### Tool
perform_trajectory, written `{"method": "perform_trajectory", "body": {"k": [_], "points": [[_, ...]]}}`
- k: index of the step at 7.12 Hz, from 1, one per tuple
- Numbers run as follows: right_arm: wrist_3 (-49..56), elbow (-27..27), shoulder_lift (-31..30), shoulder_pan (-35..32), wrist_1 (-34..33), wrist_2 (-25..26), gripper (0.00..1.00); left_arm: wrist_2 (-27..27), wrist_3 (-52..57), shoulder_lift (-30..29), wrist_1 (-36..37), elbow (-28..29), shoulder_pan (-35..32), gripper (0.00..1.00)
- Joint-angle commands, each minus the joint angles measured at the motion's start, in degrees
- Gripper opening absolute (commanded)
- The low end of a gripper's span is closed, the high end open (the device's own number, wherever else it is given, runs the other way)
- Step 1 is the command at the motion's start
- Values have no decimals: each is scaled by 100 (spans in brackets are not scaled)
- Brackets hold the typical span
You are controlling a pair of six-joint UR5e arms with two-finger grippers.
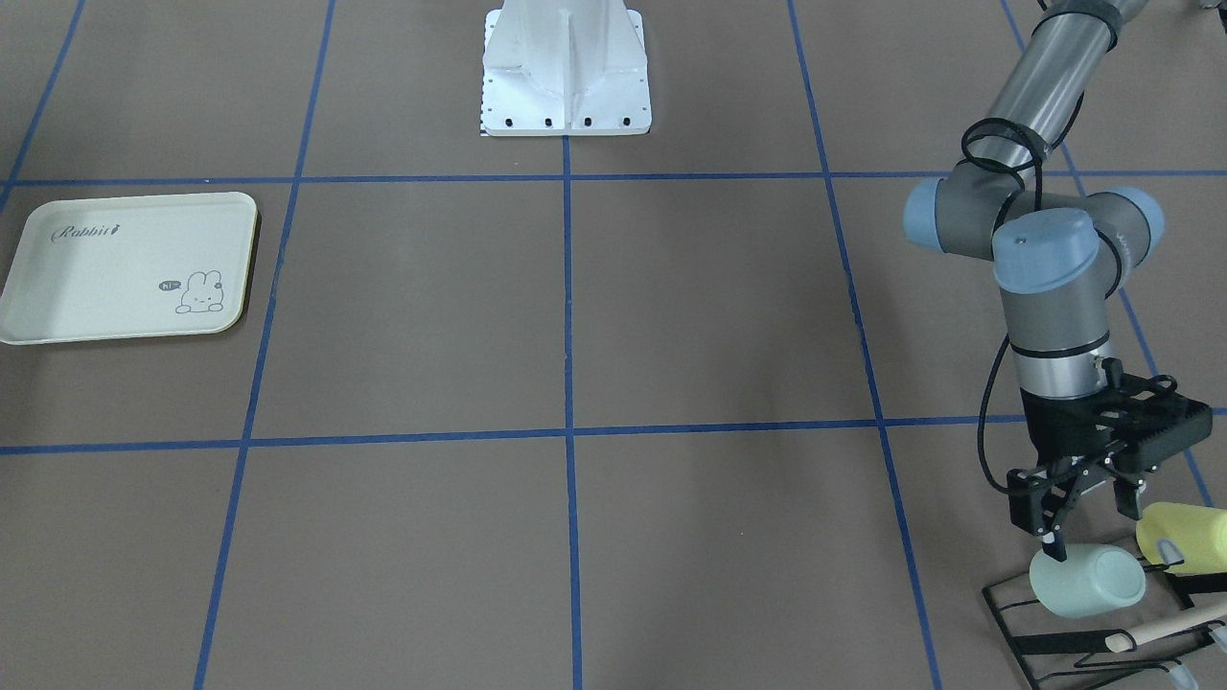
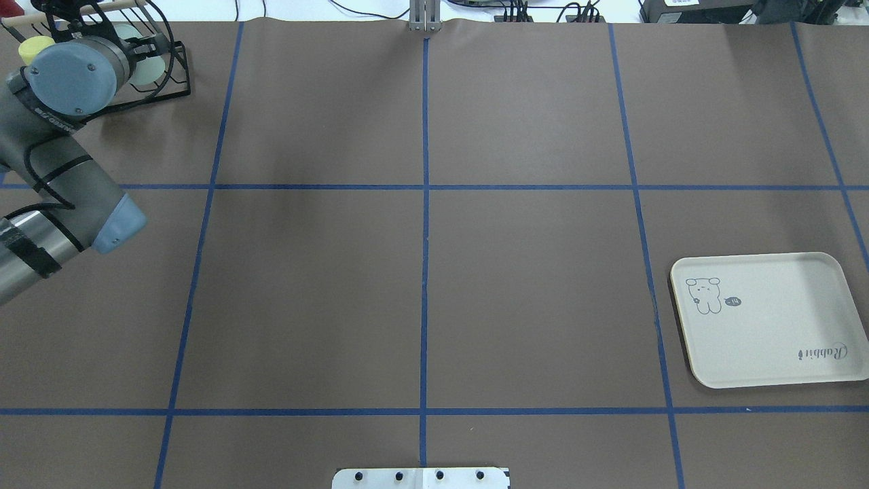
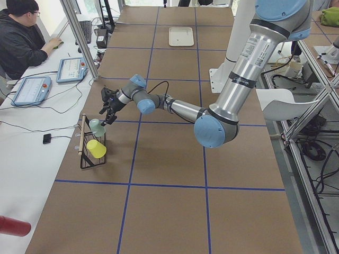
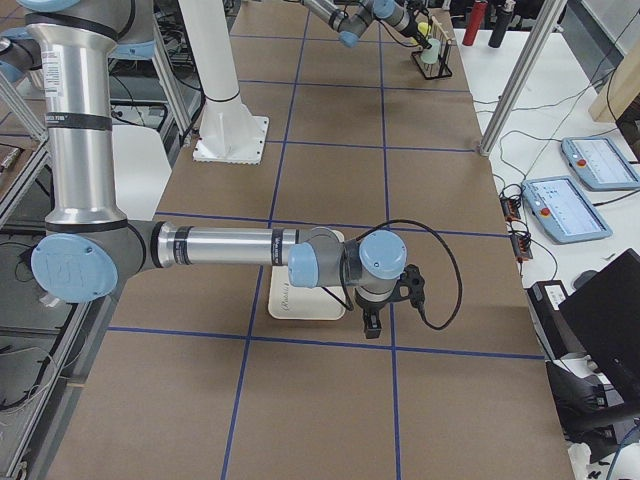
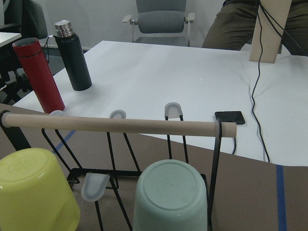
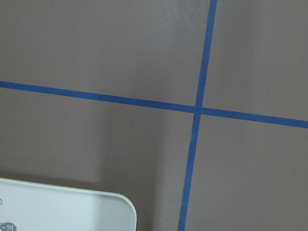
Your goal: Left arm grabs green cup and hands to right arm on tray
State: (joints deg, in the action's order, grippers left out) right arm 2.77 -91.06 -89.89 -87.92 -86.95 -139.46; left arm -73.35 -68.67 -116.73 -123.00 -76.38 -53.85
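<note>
**Open pincer, green cup right at its tips**

The left pincer (image 1: 1088, 513) has its fingers spread wide and holds nothing. The green cup (image 1: 1088, 580) is just past its fingertips, tipped over on a black wire rack (image 1: 1054, 640). One finger is right at the cup's edge. The yellow cup (image 1: 1184, 537) is close by on the pincer's other side.

The green cup looks light, hard and smooth, so I think it could slip. It may be best to pinch its round sides near the middle, gently, then pull it off the rack.

The tray (image 1: 57, 316) is far away from this pincer. The right pincer (image 4: 372, 322) hangs just beside the tray. It is open.

The brown, blue-taped bench (image 1: 709, 316), seen from the front, bears the tray (image 1: 105, 287) at 9 o'clock. A black wire rack (image 1: 1054, 640) stands at 4, a white base (image 1: 566, 96) at 12.
</note>
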Motion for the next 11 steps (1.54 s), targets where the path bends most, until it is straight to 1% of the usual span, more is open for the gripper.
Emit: {"method": "perform_trajectory", "body": {"k": [1, 3, 7, 9, 11], "points": [[-5, 0, 6, 12, 3, 7, 99, 48, -6, -95, -40, 210, 6, 100], [-5, 0, 6, 21, 12, 7, 99, 48, -6, -183, -119, 413, 15, 100], [4, 9, -3, 21, 12, 16, 99, 66, -15, -270, -119, 536, 15, 100], [4, 52, -20, 21, 12, 7, 99, 250, -15, -437, -119, 791, 15, 100], [-5, 62, -3, 21, 12, 7, 99, 251, -15, -438, -119, 826, 15, 100]]}}
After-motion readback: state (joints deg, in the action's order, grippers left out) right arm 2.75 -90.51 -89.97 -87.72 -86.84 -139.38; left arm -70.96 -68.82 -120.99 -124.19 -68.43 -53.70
